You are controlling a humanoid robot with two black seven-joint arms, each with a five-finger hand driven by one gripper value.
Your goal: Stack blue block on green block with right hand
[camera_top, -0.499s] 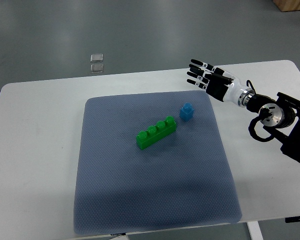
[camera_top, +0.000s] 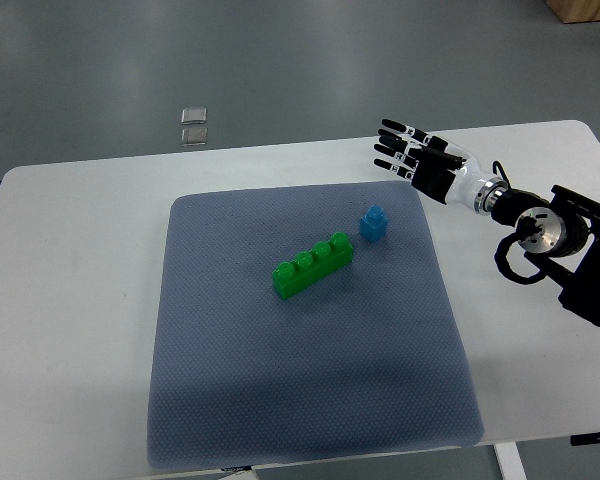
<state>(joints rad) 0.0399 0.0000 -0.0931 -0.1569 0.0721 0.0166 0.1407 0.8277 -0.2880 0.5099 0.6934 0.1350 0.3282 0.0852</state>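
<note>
Grey floor up top, then a white bench (camera_top: 70, 300) with a blue-grey mat (camera_top: 280, 400) covering most of the middle. Taking the green block (camera_top: 314, 266) as the landmark: it's a four-stud brick lying diagonally near the mat's centre, and the little blue block (camera_top: 373, 224) sits just off its upper-right end, close but not touching. Further right and up from that, the right robot hand (camera_top: 410, 152) hovers over the mat's corner, fingers spread flat and holding nothing. Biggest risk I'd guess: the blue one is tiny and right next to the green, so wide fingers could bump the green brick askew, or pinch the blue off-centre and flip it.
</note>
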